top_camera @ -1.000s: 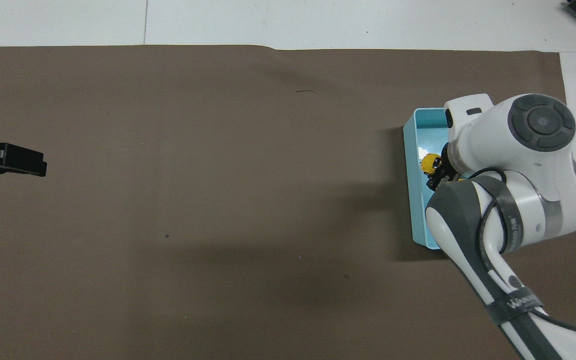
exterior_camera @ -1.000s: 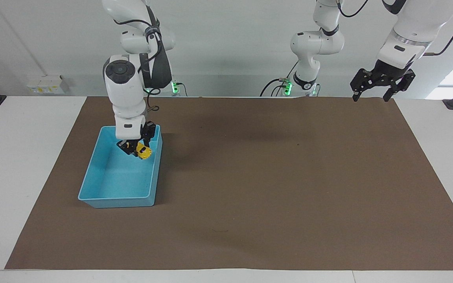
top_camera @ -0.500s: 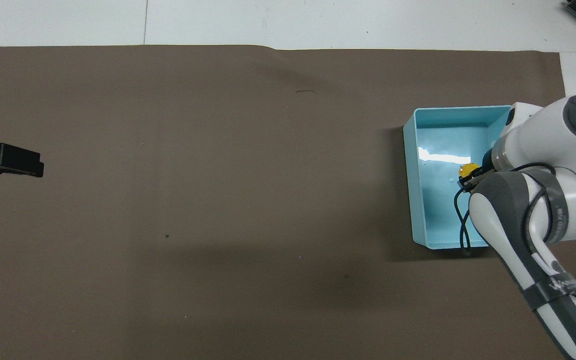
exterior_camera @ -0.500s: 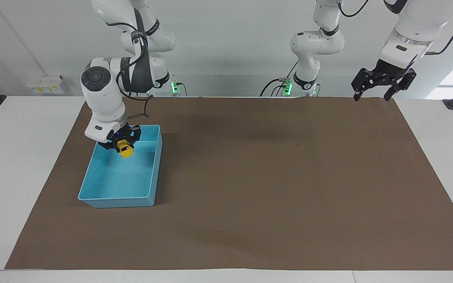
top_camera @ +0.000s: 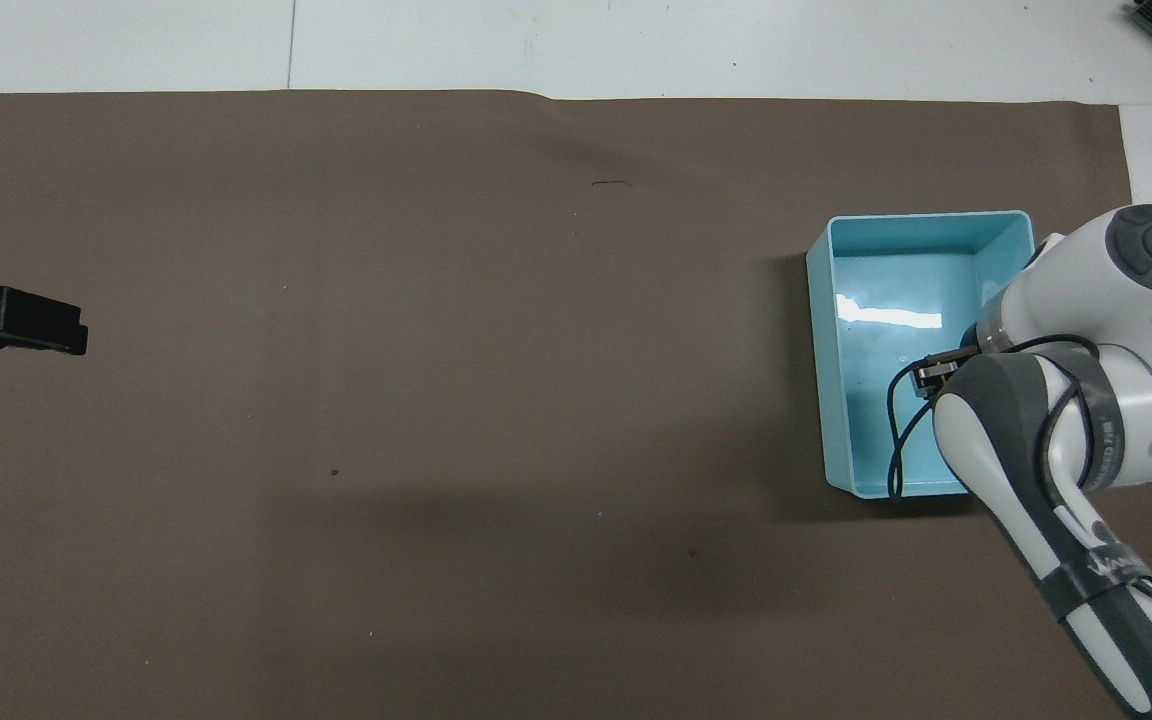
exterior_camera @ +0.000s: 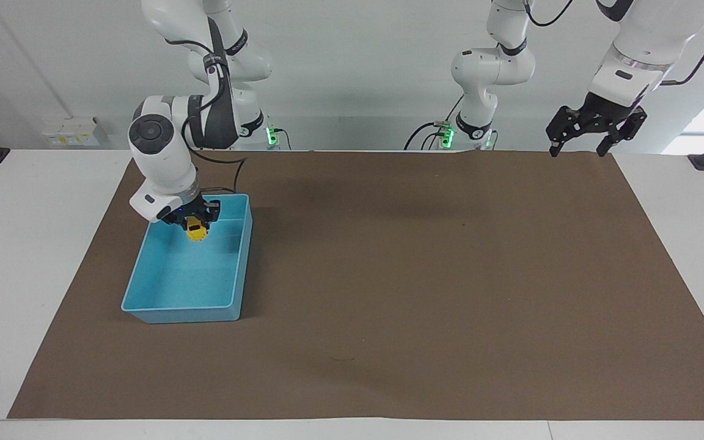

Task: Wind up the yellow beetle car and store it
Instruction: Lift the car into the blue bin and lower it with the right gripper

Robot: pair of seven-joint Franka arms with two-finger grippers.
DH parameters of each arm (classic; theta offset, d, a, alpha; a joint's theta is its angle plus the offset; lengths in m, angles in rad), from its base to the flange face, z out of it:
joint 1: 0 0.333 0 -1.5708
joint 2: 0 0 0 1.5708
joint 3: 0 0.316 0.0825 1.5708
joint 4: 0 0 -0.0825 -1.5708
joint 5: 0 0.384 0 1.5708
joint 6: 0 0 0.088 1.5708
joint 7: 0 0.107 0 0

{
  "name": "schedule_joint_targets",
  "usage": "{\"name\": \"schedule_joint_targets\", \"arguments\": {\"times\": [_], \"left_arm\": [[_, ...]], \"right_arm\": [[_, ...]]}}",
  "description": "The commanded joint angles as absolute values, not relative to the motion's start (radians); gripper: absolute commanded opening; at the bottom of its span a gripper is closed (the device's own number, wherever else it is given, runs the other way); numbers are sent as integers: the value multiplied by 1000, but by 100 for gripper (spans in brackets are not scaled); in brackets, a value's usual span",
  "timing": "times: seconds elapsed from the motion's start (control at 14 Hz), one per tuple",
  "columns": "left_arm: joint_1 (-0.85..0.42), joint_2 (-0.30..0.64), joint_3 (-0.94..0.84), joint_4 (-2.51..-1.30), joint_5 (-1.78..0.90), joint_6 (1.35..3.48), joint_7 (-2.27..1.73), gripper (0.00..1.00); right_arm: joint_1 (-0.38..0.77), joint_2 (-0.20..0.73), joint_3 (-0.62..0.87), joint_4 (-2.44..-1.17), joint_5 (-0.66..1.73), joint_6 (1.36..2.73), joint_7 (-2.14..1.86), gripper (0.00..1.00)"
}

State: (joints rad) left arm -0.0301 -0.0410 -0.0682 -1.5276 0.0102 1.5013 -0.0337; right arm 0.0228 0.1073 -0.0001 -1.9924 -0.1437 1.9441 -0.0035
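Yellow beetle car (exterior_camera: 195, 230): clenched in right tool (exterior_camera: 195, 223), over light-blue bin (exterior_camera: 144, 259), end nearer robots; left tool (exterior_camera: 579, 148): released, waiting over brown mat (exterior_camera: 425, 275) at left arm's worktop end.

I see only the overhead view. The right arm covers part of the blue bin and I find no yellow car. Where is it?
Observer: The yellow beetle car is in the right gripper, which is shut on it.
Operator: Is it already lying in the bin?
Observer: No, it hangs over the light-blue bin, at the end nearer to the robots.
Operator: And the left gripper? I see only its black tip.
Observer: The left gripper is open and empty, raised over the mat's edge at the left arm's end, waiting.
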Motion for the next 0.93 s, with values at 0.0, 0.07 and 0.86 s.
{"name": "schedule_joint_targets", "arguments": {"times": [0.0, 0.07, 0.86], "left_arm": [[-11, -61, -77, -1543, -2, 1491, -38, 100], [-11, -61, -77, -1543, -2, 1491, -38, 100], [-11, -61, -77, -1543, -2, 1491, -38, 100]], "right_arm": [[6, 141, 9, -1999, -127, 1956, 76, 0], [2, 158, 9, -1999, -127, 1965, 99, 0], [-49, 291, 11, -2003, -127, 2083, 109, 100]]}}
